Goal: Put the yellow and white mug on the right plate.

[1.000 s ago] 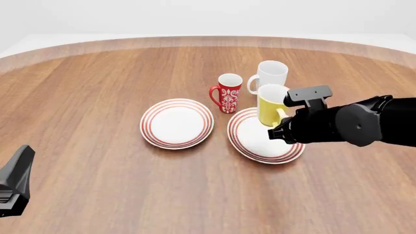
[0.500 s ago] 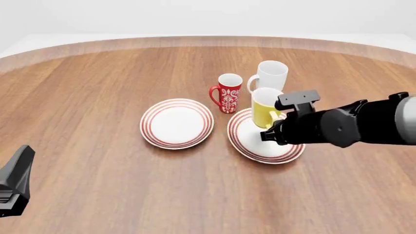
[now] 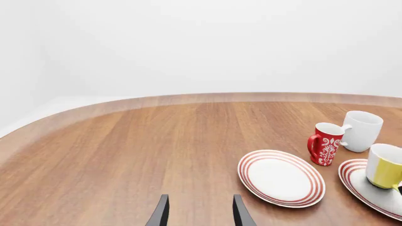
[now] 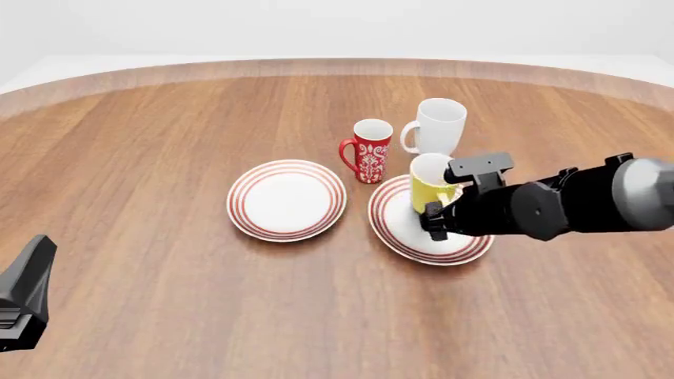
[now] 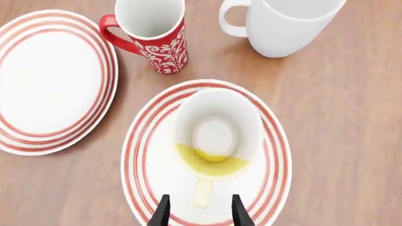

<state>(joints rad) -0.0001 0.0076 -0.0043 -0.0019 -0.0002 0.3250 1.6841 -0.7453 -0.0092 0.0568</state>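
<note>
The yellow mug (image 5: pixel 217 136) stands upright on the right plate (image 5: pixel 273 141), toward its far side, near the white mug (image 5: pixel 285 23). The right end effector (image 5: pixel 199 213) has its fingers apart astride the handle, seemingly not clamped. The mug looks rigid, light, glazed-slippery and breakable; the handle or wall suits gripping. The left end effector (image 3: pixel 199 213) is open, idle.

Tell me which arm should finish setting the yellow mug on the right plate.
Right. Its gripper straddles the yellow mug's handle over the right plate. The left gripper points at bare table, far away.
</note>
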